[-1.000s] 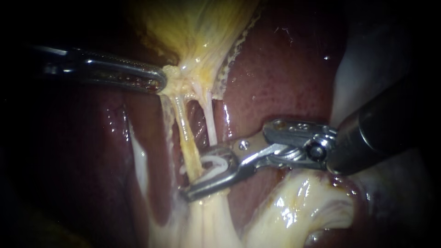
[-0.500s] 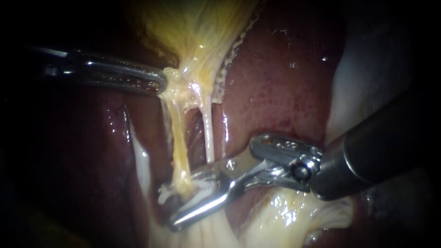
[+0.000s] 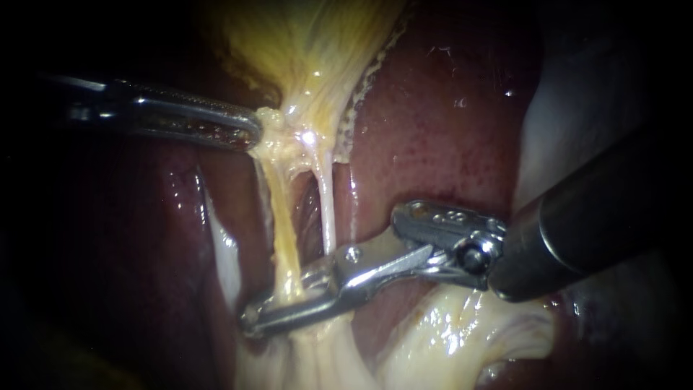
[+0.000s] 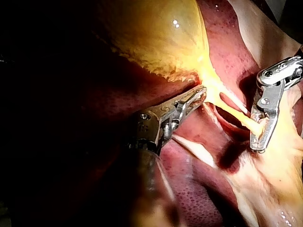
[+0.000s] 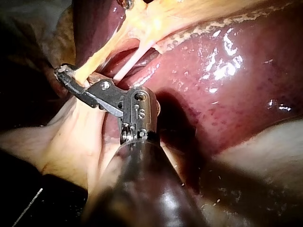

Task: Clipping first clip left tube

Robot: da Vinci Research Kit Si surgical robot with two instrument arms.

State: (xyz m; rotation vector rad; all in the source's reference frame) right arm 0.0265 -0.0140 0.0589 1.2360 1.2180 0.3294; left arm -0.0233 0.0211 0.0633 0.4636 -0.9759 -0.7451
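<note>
Two tubes drop down from the gallbladder (image 3: 310, 50) in the endoscope view: the yellowish left tube (image 3: 284, 231) and the paler right tube (image 3: 327, 209) just beside it, with dark red liver (image 3: 440, 123) behind them. The left instrument (image 3: 251, 133) comes in level, and its jaws are pinched together on the knobbly yellow bit at the bottom of the gallbladder, right where the tubes start. The right instrument (image 3: 253, 316) reaches across in front of the right tube's lower end. Its jaws are squeezed onto the left tube low down, one jaw on each side, with hardly any gap. Can't make out a clip in there. Glossy pale tissue (image 3: 462, 332) sits under its wrist.

Left wrist view: the left instrument (image 4: 201, 92) is clamped on the gallbladder's narrow end. The left tube (image 4: 236, 116) stretches away from there into the right instrument (image 4: 258, 146), whose jaws are closed over it.

Right wrist view: the right instrument (image 5: 61, 73) grips the left tube (image 5: 102, 59) near its jaw tips. The right tube runs down behind the jaws, closer to the hinge, and wet liver sits beside the shaft.
</note>
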